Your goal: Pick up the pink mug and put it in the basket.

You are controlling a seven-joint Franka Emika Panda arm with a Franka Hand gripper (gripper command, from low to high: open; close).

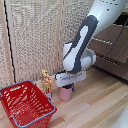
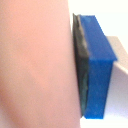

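Step in hand, by my read: grip the pink mug (image 1: 65, 93) and lift it. Do it w/ light squeeze, then raise straight up, no tilt, high enough to pass the basket (image 1: 36, 118) rim before going sideways toward the exterior view's left.

End effector (image 1: 69, 86) sits right on top of the mug, which stands upright on the wood floor (image 1: 95, 105), near the basket but outside it. Wrist view: blue fingertip pad (image 2: 97, 65) pressed flat vs. pink wall, so narrow, closed on the mug. Other fingertip not visible.
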